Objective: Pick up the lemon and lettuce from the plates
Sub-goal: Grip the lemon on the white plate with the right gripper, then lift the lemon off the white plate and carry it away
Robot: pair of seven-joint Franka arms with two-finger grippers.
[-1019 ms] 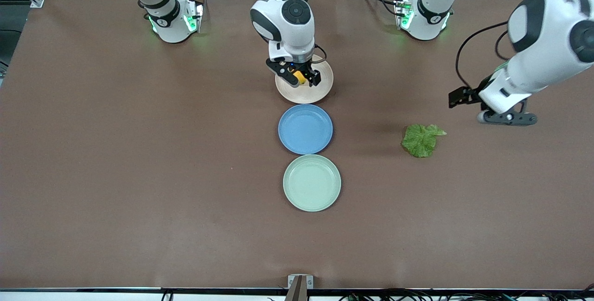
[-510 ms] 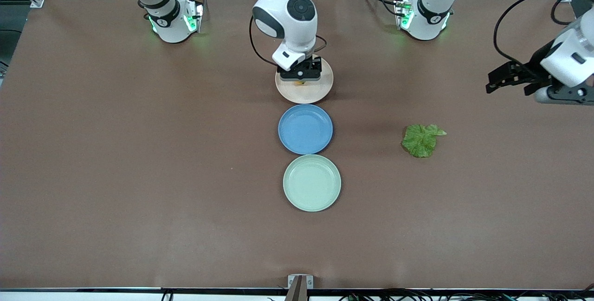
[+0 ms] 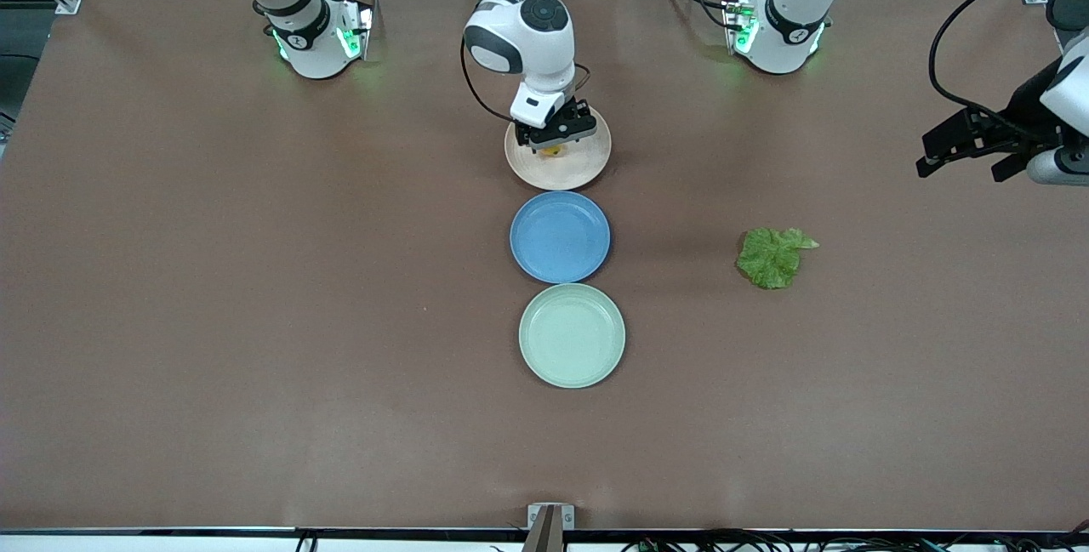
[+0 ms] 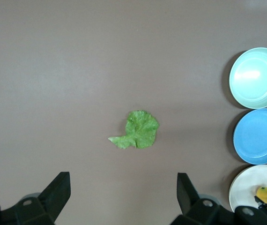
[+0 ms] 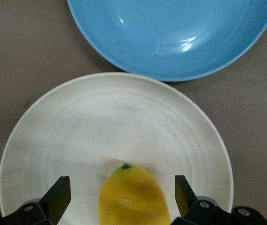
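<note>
Lettuce point(image 3: 772, 257) is already off, laid on the bench right of centre. Lemon point(image 5: 133, 196) is left on the beige plate point(image 3: 587, 169) (upper centre), straddled by the spread right gripper point(image 3: 555, 137). Left gripper point(image 3: 978, 144), spread, is parked at the right edge.

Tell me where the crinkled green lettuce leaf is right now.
The crinkled green lettuce leaf lies flat on the bare brown table, on no plate, toward the left arm's end, level with the round blue plate.

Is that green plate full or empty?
Empty: the mint green plate shows only bare surface; the lettuce lies on the table instead.
</note>
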